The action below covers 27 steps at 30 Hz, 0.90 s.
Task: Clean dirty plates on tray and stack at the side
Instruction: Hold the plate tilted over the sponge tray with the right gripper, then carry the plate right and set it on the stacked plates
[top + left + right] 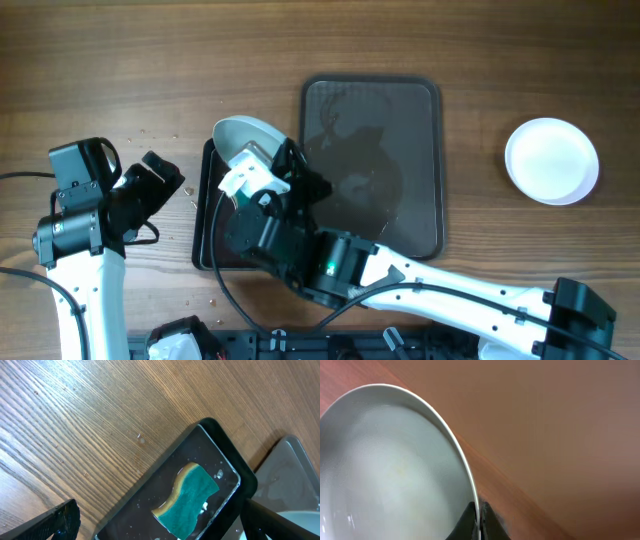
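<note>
My right gripper (pixel 479 522) is shut on the rim of a white plate (pixel 390 465) and holds it tilted over the small black tray (pixel 207 215); the plate also shows in the overhead view (pixel 245 135). A teal sponge (pixel 189 494) lies in the small black tray (pixel 150 495), seen in the left wrist view. My left gripper (pixel 160 180) is open and empty just left of that tray; its fingers (pixel 155 520) hang well above the table. A second white plate (pixel 551 160) sits on the table at the far right.
A large dark tray (pixel 415 160) lies in the middle of the table, wet and shiny. Small water drops are scattered on the wood near the left arm (pixel 150 132). The right arm crosses the front of the table (pixel 430 290).
</note>
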Each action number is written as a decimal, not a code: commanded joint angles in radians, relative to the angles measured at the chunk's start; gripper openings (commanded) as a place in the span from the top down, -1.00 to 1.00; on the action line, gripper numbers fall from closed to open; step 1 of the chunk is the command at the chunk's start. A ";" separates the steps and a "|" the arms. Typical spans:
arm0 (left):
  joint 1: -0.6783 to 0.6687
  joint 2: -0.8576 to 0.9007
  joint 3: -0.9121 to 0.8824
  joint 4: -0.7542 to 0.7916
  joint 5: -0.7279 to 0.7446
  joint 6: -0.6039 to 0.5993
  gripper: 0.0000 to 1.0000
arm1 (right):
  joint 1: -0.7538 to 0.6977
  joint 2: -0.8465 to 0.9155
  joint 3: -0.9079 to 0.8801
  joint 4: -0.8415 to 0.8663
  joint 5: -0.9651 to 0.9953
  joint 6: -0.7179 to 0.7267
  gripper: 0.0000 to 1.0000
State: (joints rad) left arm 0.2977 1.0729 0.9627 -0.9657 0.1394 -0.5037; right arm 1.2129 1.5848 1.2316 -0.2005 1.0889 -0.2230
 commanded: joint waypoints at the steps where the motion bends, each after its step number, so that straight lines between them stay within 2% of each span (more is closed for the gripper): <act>1: 0.008 -0.007 0.014 -0.001 -0.010 -0.010 -1.00 | -0.031 -0.003 0.017 -0.109 -0.208 0.233 0.91; 4: 0.008 -0.007 0.014 0.000 -0.010 -0.010 -1.00 | -0.089 -0.003 0.017 -0.216 -0.304 0.452 0.92; 7: 0.008 -0.007 0.014 0.000 -0.010 -0.010 -1.00 | -0.198 -0.013 0.017 -0.289 -0.600 0.636 0.91; 10: 0.008 -0.007 0.014 0.000 -0.010 -0.010 -1.00 | -0.317 -0.047 0.017 -0.283 -0.930 0.695 0.91; 16: 0.008 -0.007 0.014 0.000 -0.010 -0.010 -1.00 | -0.607 -0.153 0.017 -0.296 -1.391 0.750 0.91; 20: 0.008 -0.007 0.014 0.000 -0.010 -0.010 -1.00 | -0.834 -0.225 0.017 -0.376 -1.513 0.778 0.91; 24: 0.008 -0.007 0.014 0.000 -0.010 -0.010 -1.00 | -1.066 -0.268 0.017 -0.486 -1.512 0.802 0.92; 27: 0.008 -0.007 0.014 -0.001 -0.010 -0.010 -1.00 | -1.301 -0.268 0.017 -0.599 -1.460 0.808 0.91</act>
State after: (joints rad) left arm 0.2977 1.0729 0.9627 -0.9657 0.1394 -0.5037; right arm 0.0872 1.3293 1.2354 -0.7300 -0.3588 0.5518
